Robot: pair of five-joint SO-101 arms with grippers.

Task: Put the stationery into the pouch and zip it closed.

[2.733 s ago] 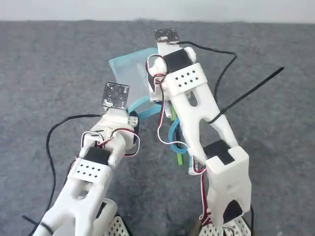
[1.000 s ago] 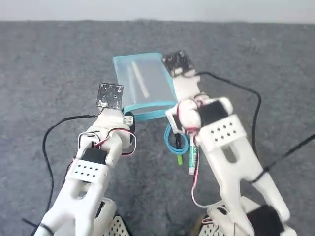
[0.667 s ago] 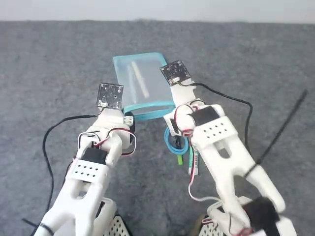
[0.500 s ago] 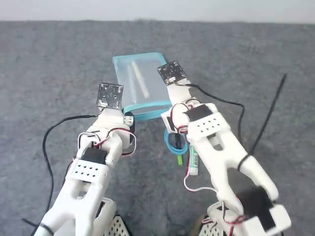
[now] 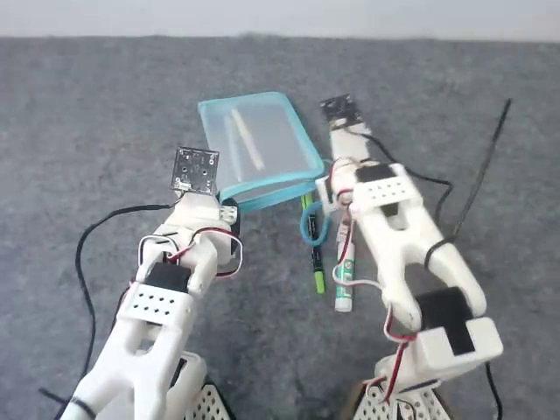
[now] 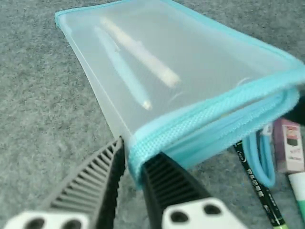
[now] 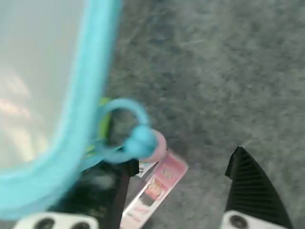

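A translucent pouch (image 5: 258, 144) with teal edging lies on the grey mat, two pens showing inside it (image 6: 138, 52). My left gripper (image 5: 233, 210) is shut on the pouch's near corner (image 6: 136, 160), pinching the teal zip edge. My right gripper (image 5: 325, 179) is at the pouch's other near corner, open, over a pink eraser (image 7: 155, 188) and beside the pouch's blue loop (image 7: 126, 129). A green-and-black pen (image 5: 315, 254) and a white marker (image 5: 344, 271) lie on the mat just in front of the pouch's mouth.
Grey mat (image 5: 105, 105) stretches free to the left, right and far side of the pouch. Black cables (image 5: 477, 175) trail off the right arm. Both arm bases stand at the near edge.
The right arm drew back off the pouch, then swung right and forward to its near right corner. The loose pen and marker are uncovered now. The left arm held still.
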